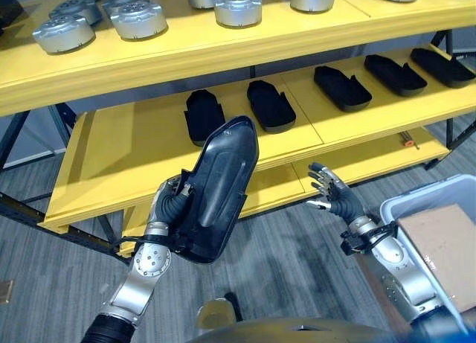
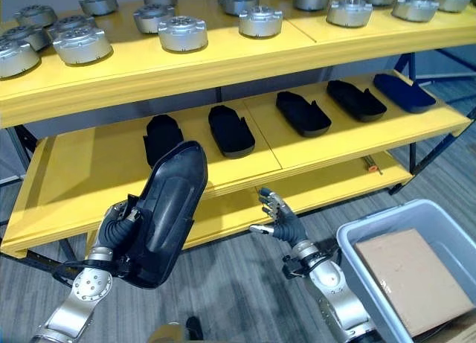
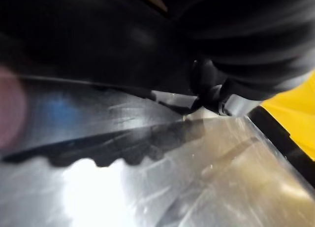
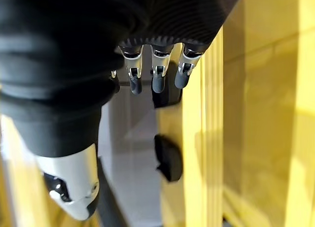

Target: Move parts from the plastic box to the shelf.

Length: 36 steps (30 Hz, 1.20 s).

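Note:
My left hand is shut on a large black shell-shaped part, which it holds up tilted, hollow side toward me, in front of the yellow middle shelf. The same part covers most of that hand's fingers. Several like black parts lie in a row on this shelf. My right hand hovers open and empty before the lower shelf, its fingers straight. The grey-blue plastic box stands at the lower right, beside my right arm.
A brown flat board lies inside the box. Several round silver parts stand on the top shelf. A small tool lies on the lower shelf. The left end of the middle shelf is bare yellow.

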Available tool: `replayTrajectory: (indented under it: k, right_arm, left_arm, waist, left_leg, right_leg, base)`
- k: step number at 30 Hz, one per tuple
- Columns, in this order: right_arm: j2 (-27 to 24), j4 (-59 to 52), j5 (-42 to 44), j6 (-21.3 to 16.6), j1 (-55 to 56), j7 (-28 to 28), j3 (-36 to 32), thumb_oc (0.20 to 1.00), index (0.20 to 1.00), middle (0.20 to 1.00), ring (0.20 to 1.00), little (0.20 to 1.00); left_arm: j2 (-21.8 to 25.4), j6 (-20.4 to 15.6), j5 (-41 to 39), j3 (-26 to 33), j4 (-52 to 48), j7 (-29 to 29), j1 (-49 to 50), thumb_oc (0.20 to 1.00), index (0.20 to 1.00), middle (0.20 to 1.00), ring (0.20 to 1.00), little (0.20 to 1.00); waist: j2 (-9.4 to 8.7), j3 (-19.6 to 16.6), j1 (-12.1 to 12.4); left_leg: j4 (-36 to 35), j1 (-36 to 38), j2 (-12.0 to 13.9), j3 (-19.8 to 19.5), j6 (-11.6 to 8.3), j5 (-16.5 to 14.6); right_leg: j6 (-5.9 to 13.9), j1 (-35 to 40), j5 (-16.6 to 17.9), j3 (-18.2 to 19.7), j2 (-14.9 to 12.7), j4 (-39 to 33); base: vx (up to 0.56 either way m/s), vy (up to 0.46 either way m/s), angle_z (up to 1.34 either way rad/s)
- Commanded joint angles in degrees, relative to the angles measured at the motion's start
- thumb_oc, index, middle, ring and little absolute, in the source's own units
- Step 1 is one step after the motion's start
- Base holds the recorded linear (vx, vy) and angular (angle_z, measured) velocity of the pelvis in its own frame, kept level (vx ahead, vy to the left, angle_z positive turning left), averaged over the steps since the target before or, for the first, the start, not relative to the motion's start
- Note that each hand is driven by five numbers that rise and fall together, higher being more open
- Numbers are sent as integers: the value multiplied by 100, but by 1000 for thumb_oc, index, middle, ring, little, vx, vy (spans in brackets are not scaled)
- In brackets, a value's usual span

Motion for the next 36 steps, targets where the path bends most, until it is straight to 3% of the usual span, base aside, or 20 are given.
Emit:
replayTrajectory:
  k: [1, 2, 3, 5, 12, 18, 22, 25, 28, 29, 30, 32, 34, 36]
  right_arm:
    - [-31, -378, -154, -357, 58, -95, -263, 1000, 1000, 1000, 1000, 1000]
    - [-87, -450, -108, -352, 187, -114, -272, 1000, 1000, 1000, 1000, 1000]
    - [-159, -498, -109, -353, 275, -71, -300, 1000, 1000, 1000, 1000, 1000]
    - [-188, -412, -161, -417, 287, -3, -281, 1000, 1000, 1000, 1000, 1000]
    - [-155, -322, -96, -368, 70, 246, -139, 1000, 1000, 1000, 1000, 1000]
    - [-31, -456, -161, -336, -67, 816, -4, 1000, 1000, 1000, 1000, 1000]
    - [53, -836, -339, -60, -370, 1278, 259, 1000, 1000, 1000, 1000, 1000]
    - [98, -1014, -336, 300, -584, 1360, 415, 1000, 1000, 1000, 1000, 1000]
    - [138, -1120, -347, 410, -660, 1255, 529, 1000, 1000, 1000, 1000, 1000]
    - [190, -1158, -400, 282, -686, 1159, 581, 1000, 1000, 1000, 1000, 1000]
    - [232, -1190, -318, 133, -725, 978, 533, 1000, 1000, 1000, 1000, 1000]
    - [245, -1264, -228, 211, -810, 901, 468, 1000, 1000, 1000, 1000, 1000]
    - [266, -1349, -138, 324, -833, 954, 404, 1000, 1000, 1000, 1000, 1000]
    - [260, -1380, -140, 264, -729, 1084, 358, 1000, 1000, 1000, 1000, 1000]
  left_arm:
    - [75, -310, -452, 463, -448, 7, -59, 200, 200, 200, 200, 200]
    - [90, -288, -588, 444, -355, 41, -47, 200, 200, 200, 200, 200]
    - [119, -320, -635, 369, -250, 131, -70, 200, 200, 200, 200, 200]
    - [118, -347, -676, 322, -187, 232, -62, 200, 200, 200, 200, 200]
    - [98, -271, -511, 335, -150, 410, -131, 200, 200, 200, 200, 200]
    - [112, -176, -560, 457, -129, 459, -62, 200, 200, 200, 200, 200]
    - [101, -99, -633, 488, -95, 169, -100, 200, 200, 200, 200, 200]
    - [96, -87, -656, 431, -99, 57, -166, 200, 200, 200, 200, 200]
    - [86, -78, -680, 382, -167, -129, -210, 200, 200, 200, 200, 200]
    - [90, -120, -611, 325, -152, -256, -244, 200, 200, 200, 200, 200]
    - [100, -85, -626, 330, -193, -248, -222, 200, 200, 200, 200, 200]
    - [83, -83, -560, 387, -276, -169, -176, 200, 200, 200, 200, 200]
    - [72, -79, -594, 447, -353, -48, -184, 200, 200, 200, 200, 200]
    - [127, 27, -713, 466, -323, 8, -306, 200, 200, 200, 200, 200]
  waist:
    - [-49, -92, 37]
    - [6, -111, -107]
    - [30, -99, -196]
    - [47, -58, -183]
    - [13, -125, -17]
    - [-41, -175, 166]
    - [-100, -177, 387]
    - [-152, -162, 513]
    - [-210, -140, 650]
    - [-289, -105, 759]
    - [-342, -68, 885]
    - [-352, -49, 991]
    - [-331, -15, 966]
    - [-389, 47, 782]
  left_leg:
    - [115, 163, 1101, -314, -1084, 67]
    - [-149, 302, 1493, -33, -1238, 400]
    - [-325, 449, 1575, 193, -1282, 462]
    - [-282, 419, 1572, 80, -1288, 532]
    - [-136, 441, 905, -59, -974, -292]
    - [-330, 528, 565, -160, -774, -318]
    - [-418, 577, 347, -295, -652, -423]
    - [-407, 560, 241, -304, -547, -487]
    - [-415, 505, 112, -273, -419, -522]
    - [-400, 497, -12, -319, -335, -677]
    - [-411, 546, -93, -193, -282, -731]
    - [-465, 660, -124, -80, -257, -778]
    - [-594, 787, -159, 16, -172, -837]
    - [-610, 800, -237, -76, -115, -943]
  right_leg:
    - [32, 235, 947, -102, 176, -769]
    - [93, 223, 785, -275, 18, -534]
    - [97, 183, 629, -435, -86, -241]
    - [50, 160, 513, -398, -123, -53]
    - [190, 355, 618, -302, -252, -172]
    - [325, 408, 852, -328, -301, -352]
    - [492, 398, 964, -363, -435, -406]
    - [579, 385, 1000, -428, -546, -365]
    - [666, 375, 1010, -526, -624, -254]
    - [765, 288, 1089, -610, -692, 57]
    - [786, 261, 1220, -941, -714, 198]
    - [795, 186, 1447, -1291, -832, 329]
    - [822, 3, 1528, -1371, -902, 590]
    - [826, -137, 1497, -979, -615, 460]
  base:
    - [95, 413, -9]
    - [91, 540, 24]
    - [82, 595, 34]
    - [5, 355, 43]
    - [-1, 332, 11]
    - [19, 252, 8]
    - [45, 277, 16]
    - [52, 252, 10]
    - [15, 254, 19]
    - [-15, 270, 24]
    - [-5, 262, -1]
    - [11, 182, -50]
    - [12, 154, -61]
    - [20, 34, -17]
